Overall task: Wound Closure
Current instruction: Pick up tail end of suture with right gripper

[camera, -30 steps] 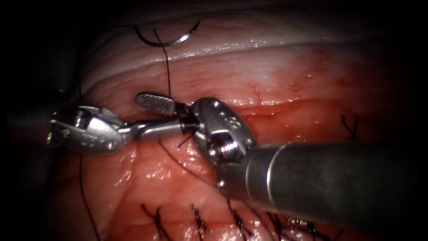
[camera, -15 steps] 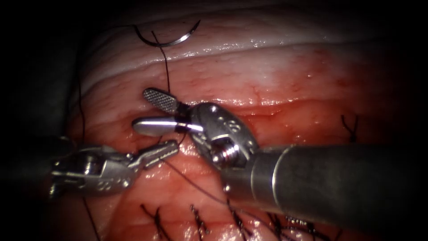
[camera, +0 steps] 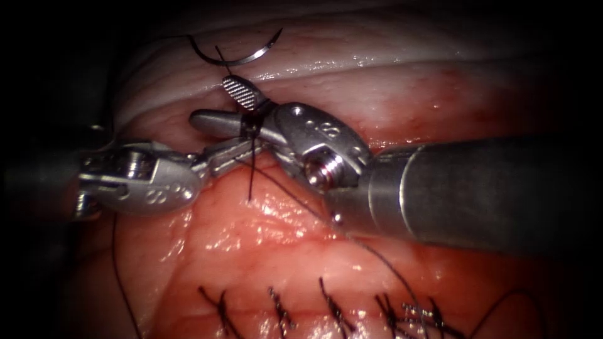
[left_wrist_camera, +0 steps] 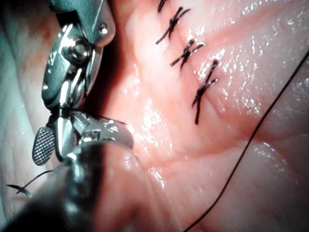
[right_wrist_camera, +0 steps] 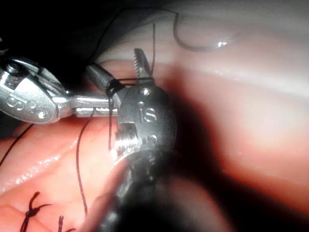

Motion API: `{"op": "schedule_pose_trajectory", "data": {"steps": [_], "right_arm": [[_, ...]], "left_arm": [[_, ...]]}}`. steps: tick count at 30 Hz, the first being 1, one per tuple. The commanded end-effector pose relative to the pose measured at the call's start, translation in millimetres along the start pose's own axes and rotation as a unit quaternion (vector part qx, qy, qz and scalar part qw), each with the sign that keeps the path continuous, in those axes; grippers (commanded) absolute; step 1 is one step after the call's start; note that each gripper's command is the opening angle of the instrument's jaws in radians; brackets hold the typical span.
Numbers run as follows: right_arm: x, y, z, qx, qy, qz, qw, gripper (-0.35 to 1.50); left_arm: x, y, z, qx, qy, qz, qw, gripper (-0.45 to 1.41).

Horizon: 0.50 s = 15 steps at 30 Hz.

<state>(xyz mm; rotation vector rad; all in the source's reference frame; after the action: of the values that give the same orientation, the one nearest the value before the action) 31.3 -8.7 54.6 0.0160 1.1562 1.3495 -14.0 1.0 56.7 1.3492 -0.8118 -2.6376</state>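
Risen toward the upper middle since half a second ago, the right tool (camera: 235, 107) spreads its ribbed steel jaws around dark thread (camera: 251, 169). Beside it, the left tool (camera: 235, 150) grips thread. Glistening tissue (camera: 264, 251); curved needle (camera: 235, 59) lies free, upper left.

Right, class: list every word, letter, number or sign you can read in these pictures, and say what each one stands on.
"is": embossed on the wrist body of the right tool, as it reads in the right wrist view.
Left tool: similar embossed marks on its wrist body, too blurred to read with any certainty.
There is no other readable text.
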Motion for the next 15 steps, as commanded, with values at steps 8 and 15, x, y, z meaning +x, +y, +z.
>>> {"op": "schedule_pose_trajectory", "data": {"steps": [8, 15], "right_arm": [[-1.6, 2.0, 2.4, -0.015, -0.012, -0.013, 1.0, 0.96], [-1.4, 2.6, 3.3, -0.022, -0.013, -0.013, 1.0, 0.93]], "left_arm": [[-2.8, 0.4, 2.6, -0.001, 0.006, 0.004, 1.0, -0.45], [-4.3, 0.2, 3.5, -0.004, 0.004, 0.006, 1.0, -0.45]]}}
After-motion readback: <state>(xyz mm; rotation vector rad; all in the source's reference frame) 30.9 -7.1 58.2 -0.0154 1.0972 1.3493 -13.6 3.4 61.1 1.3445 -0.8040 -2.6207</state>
